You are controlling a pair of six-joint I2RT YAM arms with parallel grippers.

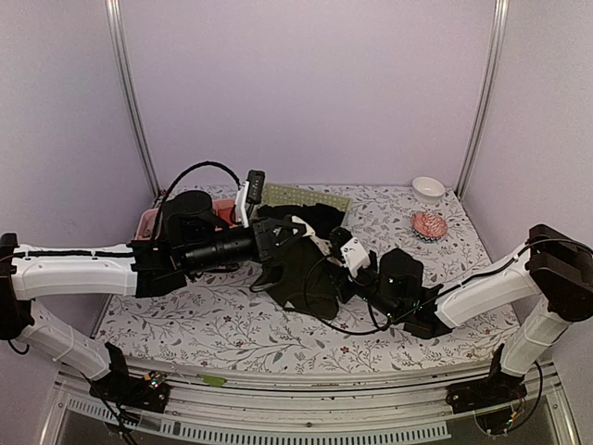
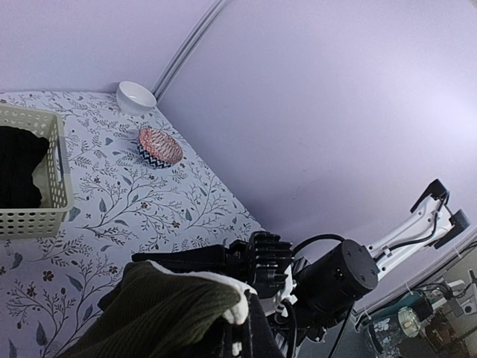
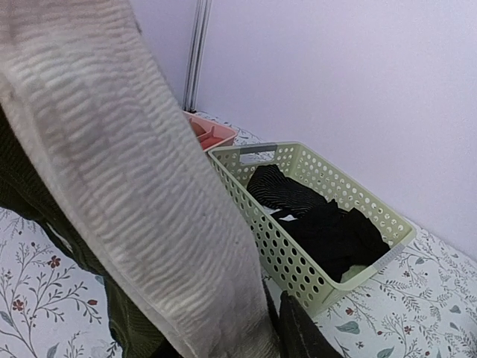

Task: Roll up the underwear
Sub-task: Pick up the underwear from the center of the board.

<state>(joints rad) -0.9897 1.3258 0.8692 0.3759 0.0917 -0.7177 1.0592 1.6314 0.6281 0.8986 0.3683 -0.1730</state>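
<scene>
The underwear [image 1: 304, 278], dark olive-brown ribbed cloth with a cream waistband [image 1: 302, 225], hangs between both grippers above the table's middle. My left gripper [image 1: 278, 245] is shut on its left part. In the left wrist view the cloth [image 2: 160, 313] bunches over the jaws, which largely hides them, and the waistband edge [image 2: 237, 306] shows. My right gripper [image 1: 336, 245] is closing on its right part. In the right wrist view the waistband [image 3: 149, 209] fills the left side and one dark finger [image 3: 298, 335] shows beside it.
A pale green basket [image 1: 306, 196] holding black garments [image 3: 328, 224] stands just behind the grippers. A pink tray [image 1: 148, 221] is at the back left. A white bowl [image 1: 428, 187] and a red patterned bowl [image 1: 429, 224] sit at the back right on the floral tablecloth [image 1: 232, 324].
</scene>
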